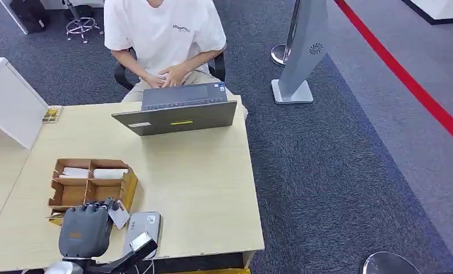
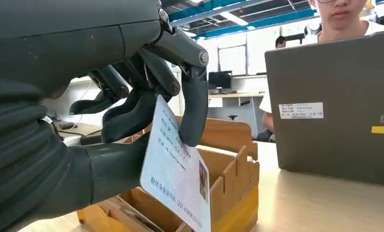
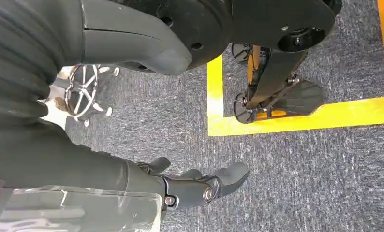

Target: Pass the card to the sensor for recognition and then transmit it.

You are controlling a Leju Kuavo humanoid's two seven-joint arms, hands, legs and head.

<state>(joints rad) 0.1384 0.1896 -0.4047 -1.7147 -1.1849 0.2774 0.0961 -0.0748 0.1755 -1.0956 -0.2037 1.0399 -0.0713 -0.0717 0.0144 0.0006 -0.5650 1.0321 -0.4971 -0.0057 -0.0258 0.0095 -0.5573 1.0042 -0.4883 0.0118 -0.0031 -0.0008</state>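
Note:
My left hand (image 1: 85, 229) hovers over the near left part of the wooden table (image 1: 201, 188) and pinches a pale blue ID card (image 1: 119, 216) between thumb and fingers. In the left wrist view the card (image 2: 177, 180) hangs tilted, printed side out, in front of the cardboard box (image 2: 231, 164). The grey sensor unit (image 1: 145, 227) lies flat on the table just right of that hand, and the card is above its left edge. My right hand (image 3: 108, 169) hangs over dark carpet, holding nothing, its fingers (image 3: 199, 186) apart from the thumb.
A cardboard compartment box (image 1: 90, 182) with white items stands just beyond my left hand. A grey laptop (image 1: 178, 111) sits at the table's far edge, with a person in a white shirt (image 1: 164, 34) seated behind it. A white cabinet (image 1: 10, 103) stands at left.

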